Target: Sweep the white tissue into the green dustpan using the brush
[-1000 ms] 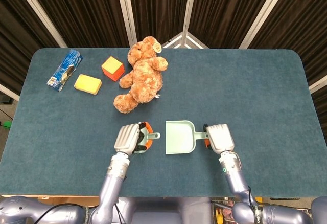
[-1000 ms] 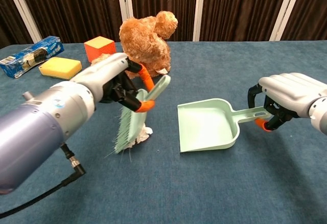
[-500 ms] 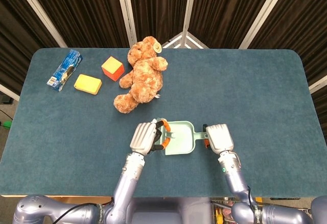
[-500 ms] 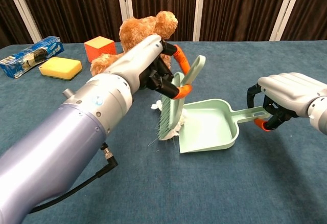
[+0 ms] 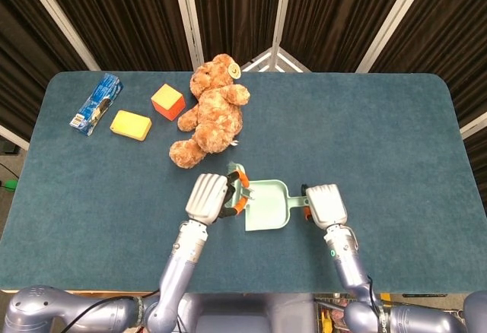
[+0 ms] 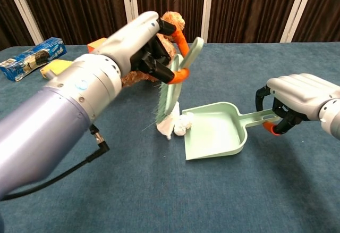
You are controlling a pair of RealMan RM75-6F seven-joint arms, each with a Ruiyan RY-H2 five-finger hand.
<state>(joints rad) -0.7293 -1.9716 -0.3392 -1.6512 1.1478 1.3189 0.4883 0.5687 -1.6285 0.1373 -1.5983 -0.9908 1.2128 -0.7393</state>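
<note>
L hand (image 6: 151, 47) grips brush (image 6: 172, 86), R hand (image 6: 297, 97) holds green dustpan (image 6: 218, 132) by its handle. White tissue (image 6: 178, 125) sits at pan's left lip, not inside. Risk: bristles snag it, drag it off pan

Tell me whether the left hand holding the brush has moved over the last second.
Yes. The left hand has shifted right with the pale green brush, from well left of the light green plastic dustpan to beside its open left edge.

Brown teddy bear (image 5: 211, 117), orange block (image 5: 167, 101), yellow sponge (image 5: 130, 125), blue packet (image 5: 97, 103)
</note>
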